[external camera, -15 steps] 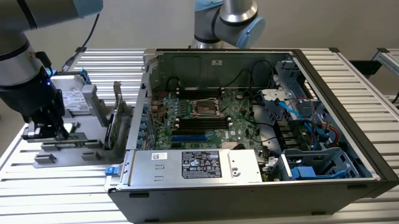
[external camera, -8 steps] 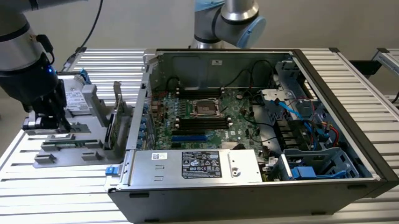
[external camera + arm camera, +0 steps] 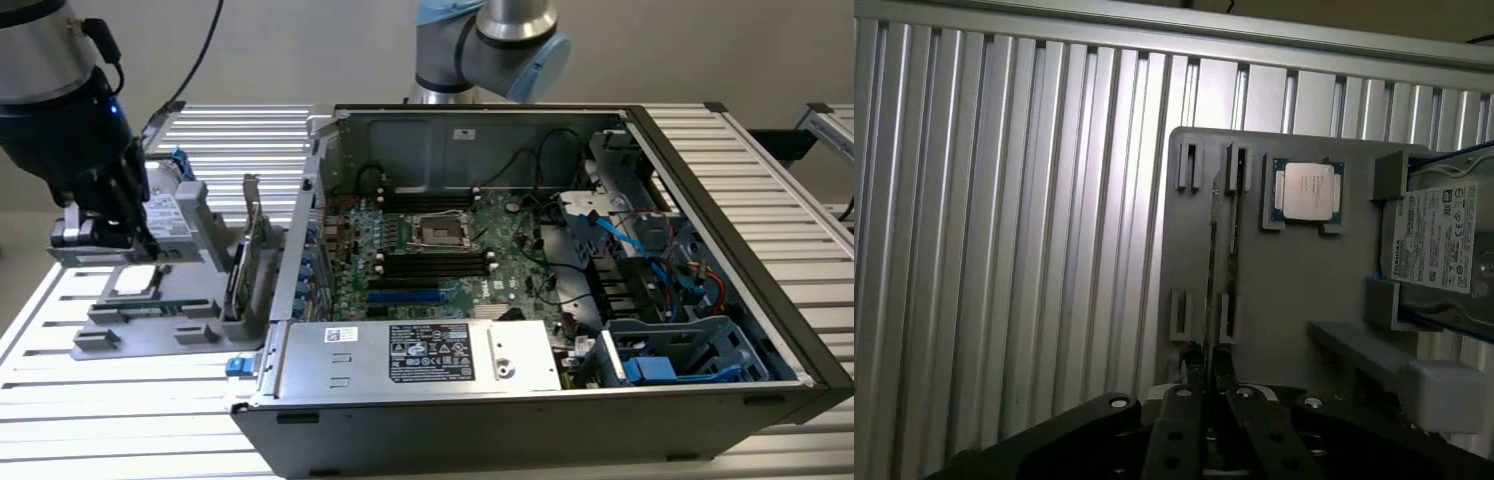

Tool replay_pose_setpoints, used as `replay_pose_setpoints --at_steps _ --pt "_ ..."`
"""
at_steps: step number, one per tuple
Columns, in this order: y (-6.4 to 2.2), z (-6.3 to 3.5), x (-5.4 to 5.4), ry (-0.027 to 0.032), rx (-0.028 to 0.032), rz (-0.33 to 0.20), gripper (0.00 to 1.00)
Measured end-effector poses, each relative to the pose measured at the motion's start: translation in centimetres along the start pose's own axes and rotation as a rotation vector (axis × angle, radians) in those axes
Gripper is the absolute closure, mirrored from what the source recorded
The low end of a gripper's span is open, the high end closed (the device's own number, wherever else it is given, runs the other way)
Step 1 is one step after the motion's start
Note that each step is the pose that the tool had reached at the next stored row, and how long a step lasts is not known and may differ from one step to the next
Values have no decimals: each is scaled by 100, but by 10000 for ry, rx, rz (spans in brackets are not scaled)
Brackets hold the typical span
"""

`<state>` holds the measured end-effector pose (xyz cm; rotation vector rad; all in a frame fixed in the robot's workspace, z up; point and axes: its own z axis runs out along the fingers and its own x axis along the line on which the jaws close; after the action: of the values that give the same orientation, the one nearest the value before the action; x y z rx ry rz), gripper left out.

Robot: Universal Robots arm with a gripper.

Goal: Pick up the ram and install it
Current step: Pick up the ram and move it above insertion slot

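The ram [image 3: 1211,260] is a thin stick seen edge-on, running between the slot posts of a grey holder [image 3: 1294,290]. My gripper [image 3: 1208,365] sits over its middle, with the two dark fingers pressed against either side of the stick. Whether the stick is raised out of the posts I cannot tell. In the exterior view my gripper [image 3: 96,245] hangs low over the holder [image 3: 147,325] at the exterior view's left, beside the open computer case [image 3: 441,150]. Dark memory slots [image 3: 430,262] lie on the motherboard near the processor socket.
A square silver processor chip [image 3: 1307,190] [image 3: 134,281] and a hard drive [image 3: 1444,240] [image 3: 167,212] rest on the holder. An expansion card [image 3: 248,250] stands upright between holder and case. A power supply [image 3: 427,355] and cables fill the case's near side.
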<state>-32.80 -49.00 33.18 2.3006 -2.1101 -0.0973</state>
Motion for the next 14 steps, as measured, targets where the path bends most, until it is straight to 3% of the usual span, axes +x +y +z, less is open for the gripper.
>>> replay_pose_setpoints --at_steps 14 --pt "-537 -558 31 -205 -16 -16 87"
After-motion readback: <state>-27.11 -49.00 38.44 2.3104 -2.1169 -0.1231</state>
